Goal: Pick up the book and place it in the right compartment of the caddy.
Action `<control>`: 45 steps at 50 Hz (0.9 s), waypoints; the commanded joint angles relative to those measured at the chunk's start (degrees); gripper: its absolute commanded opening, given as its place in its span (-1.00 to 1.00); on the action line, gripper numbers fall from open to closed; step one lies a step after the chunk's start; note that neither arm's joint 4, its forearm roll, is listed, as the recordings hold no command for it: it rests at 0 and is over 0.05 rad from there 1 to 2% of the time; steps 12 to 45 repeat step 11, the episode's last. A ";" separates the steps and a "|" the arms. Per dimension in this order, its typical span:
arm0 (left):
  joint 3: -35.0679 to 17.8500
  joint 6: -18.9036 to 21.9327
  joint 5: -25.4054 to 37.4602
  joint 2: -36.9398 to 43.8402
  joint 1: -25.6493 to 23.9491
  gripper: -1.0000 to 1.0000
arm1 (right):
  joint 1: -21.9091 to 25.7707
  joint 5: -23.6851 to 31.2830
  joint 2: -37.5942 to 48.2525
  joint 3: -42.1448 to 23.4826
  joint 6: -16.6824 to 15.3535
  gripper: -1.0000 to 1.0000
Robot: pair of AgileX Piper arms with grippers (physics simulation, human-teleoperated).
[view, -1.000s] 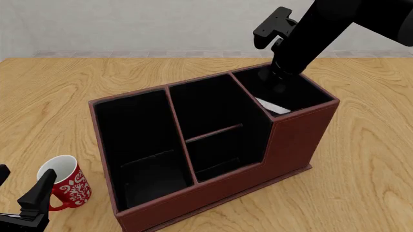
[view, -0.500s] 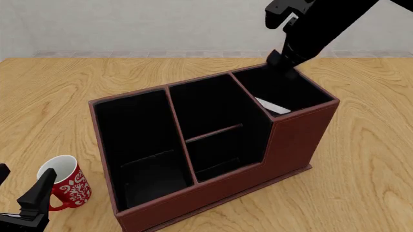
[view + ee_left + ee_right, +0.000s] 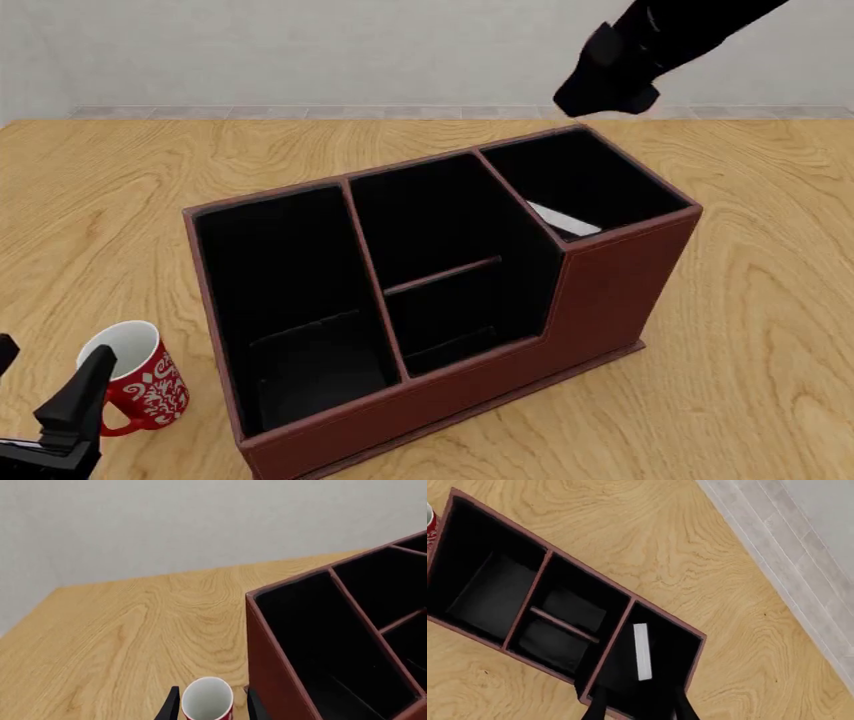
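Note:
The reddish-brown caddy (image 3: pixel 614 290) stands mid-table. The black book lies inside its right compartment (image 3: pixel 587 180); only the book's white page edge (image 3: pixel 561 220) shows. My right gripper (image 3: pixel 603 98) hangs above the compartment's far end, clear of the rim. In the right wrist view the gripper (image 3: pixel 637 710) is open and empty, looking down on the caddy (image 3: pixel 547 550) and the book's page edge (image 3: pixel 641 651). My left gripper (image 3: pixel 47 400) is open at the near left, its fingers either side of the mug, as the left wrist view (image 3: pixel 212 711) shows.
A red-and-white patterned mug (image 3: pixel 134 385) stands upright on the table left of the caddy's near corner; it also shows in the left wrist view (image 3: pixel 208 700). The caddy's wall (image 3: pixel 267 650) rises beside it. The middle section has a shelf divider (image 3: pixel 441 275).
My right gripper has risen out of the right compartment and now hangs above it. The book has stayed inside. The left arm has not moved.

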 commanded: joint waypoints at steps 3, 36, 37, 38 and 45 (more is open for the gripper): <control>-0.03 0.61 -0.85 0.01 0.14 1.00 | 3.47 0.12 -6.72 -1.36 1.78 1.00; 0.00 1.12 -1.56 0.00 0.56 1.00 | 4.42 0.10 -11.71 -2.06 4.64 1.00; 0.00 1.12 -1.56 0.00 0.56 1.00 | 4.42 0.10 -11.71 -2.06 4.64 1.00; 0.00 1.12 -1.56 0.00 0.56 1.00 | 4.42 0.10 -11.71 -2.06 4.64 1.00; 0.00 1.12 -1.56 0.00 0.56 1.00 | 4.42 0.10 -11.71 -2.06 4.64 1.00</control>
